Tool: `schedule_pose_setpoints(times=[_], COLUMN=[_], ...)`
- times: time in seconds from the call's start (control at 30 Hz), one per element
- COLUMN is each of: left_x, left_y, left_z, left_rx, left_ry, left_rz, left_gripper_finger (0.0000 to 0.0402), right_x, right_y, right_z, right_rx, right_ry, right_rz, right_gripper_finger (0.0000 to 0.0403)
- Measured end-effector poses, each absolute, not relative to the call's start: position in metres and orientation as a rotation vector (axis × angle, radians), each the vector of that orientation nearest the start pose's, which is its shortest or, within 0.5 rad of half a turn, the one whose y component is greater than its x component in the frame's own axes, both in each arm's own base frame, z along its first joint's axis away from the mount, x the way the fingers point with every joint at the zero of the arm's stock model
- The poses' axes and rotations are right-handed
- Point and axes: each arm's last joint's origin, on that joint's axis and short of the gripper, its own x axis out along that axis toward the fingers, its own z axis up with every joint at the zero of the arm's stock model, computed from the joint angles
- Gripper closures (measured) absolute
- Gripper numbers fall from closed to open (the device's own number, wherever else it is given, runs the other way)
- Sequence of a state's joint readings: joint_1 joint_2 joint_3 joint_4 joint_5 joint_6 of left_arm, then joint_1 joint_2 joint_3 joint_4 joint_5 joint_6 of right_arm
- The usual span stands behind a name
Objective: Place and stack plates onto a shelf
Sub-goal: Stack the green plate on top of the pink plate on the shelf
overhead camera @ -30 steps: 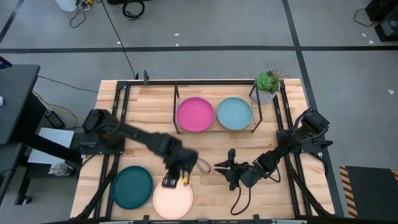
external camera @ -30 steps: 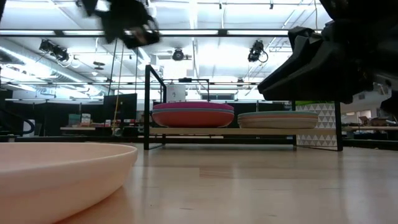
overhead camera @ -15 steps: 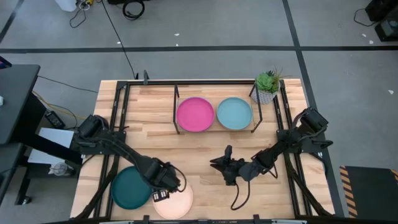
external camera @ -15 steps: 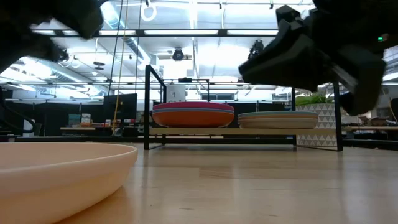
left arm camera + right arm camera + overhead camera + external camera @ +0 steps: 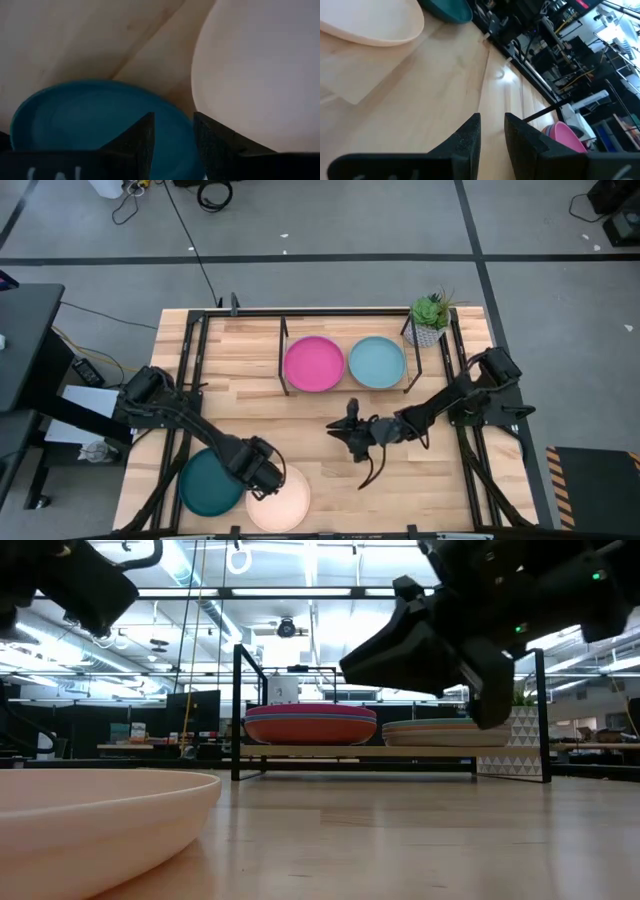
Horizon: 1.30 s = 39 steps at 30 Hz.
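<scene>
Shelf [image 5: 345,388] sits at the far middle of the table [image 5: 320,420], two stacks on it: pink plate [image 5: 314,364] on top of the left one, light blue plate [image 5: 377,362] on top of the right. Low view shows several rims under each, so most plates look already stacked.

Two left on the table at the near-left corner: dark teal plate [image 5: 211,481] and peach plate [image 5: 278,498], side by side, rims touching or nearly so.

Left gripper [image 5: 262,475] hangs low over the seam between those two. Its wrist view looks down on the teal rim, with the fingers [image 5: 135,145] set a narrow gap apart and nothing in them. Likely reason for the position: lining up on the teal plate's edge for a rim pinch, since a shallow plate lying flat offers nothing else to grab. The neighbouring peach rim crowds that approach.

Right gripper [image 5: 347,431] is mid-table, in front of the shelf, pointing toward the left arm's plates. Fingers [image 5: 468,137] are narrowly parted, empty. Probably staged there for a handover or to take the second plate; can't tell which.
</scene>
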<state>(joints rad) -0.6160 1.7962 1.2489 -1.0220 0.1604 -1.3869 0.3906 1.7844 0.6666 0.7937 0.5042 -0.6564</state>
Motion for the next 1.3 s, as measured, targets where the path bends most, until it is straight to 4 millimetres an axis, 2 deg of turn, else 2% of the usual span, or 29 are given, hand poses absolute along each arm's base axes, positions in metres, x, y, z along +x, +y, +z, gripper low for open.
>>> schedule_pose_setpoints(times=[0.2,0.43,0.87,0.97,1.17,1.3], left_x=[0.255,0.249,0.247,0.247,0.252,0.254], left_y=[-0.190,-0.186,-0.180,-0.180,-0.179,-0.177], left_z=[0.186,0.163,0.156,0.156,0.157,0.154], left_rx=[-0.716,-0.714,-0.707,-0.710,-0.744,-0.680], left_ry=[1.610,1.604,1.610,1.611,1.600,1.586], left_rz=[0.637,0.658,0.688,0.687,0.660,0.608], left_gripper_finger=[0.0260,0.0260,0.0263,0.0286,0.0360,0.0383], right_x=[0.311,0.312,0.312,0.312,0.312,0.312], right_y=[0.103,0.101,0.102,0.102,0.102,0.102], right_z=[0.140,0.142,0.142,0.142,0.142,0.142], right_rx=[-0.775,-0.778,-0.775,-0.770,-0.758,-0.758], right_ry=[0.289,0.273,0.265,0.262,0.262,0.264], right_rz=[0.020,0.025,0.031,0.043,0.044,0.044], right_gripper_finger=[0.0310,0.0310,0.0310,0.0310,0.0310,0.0310])
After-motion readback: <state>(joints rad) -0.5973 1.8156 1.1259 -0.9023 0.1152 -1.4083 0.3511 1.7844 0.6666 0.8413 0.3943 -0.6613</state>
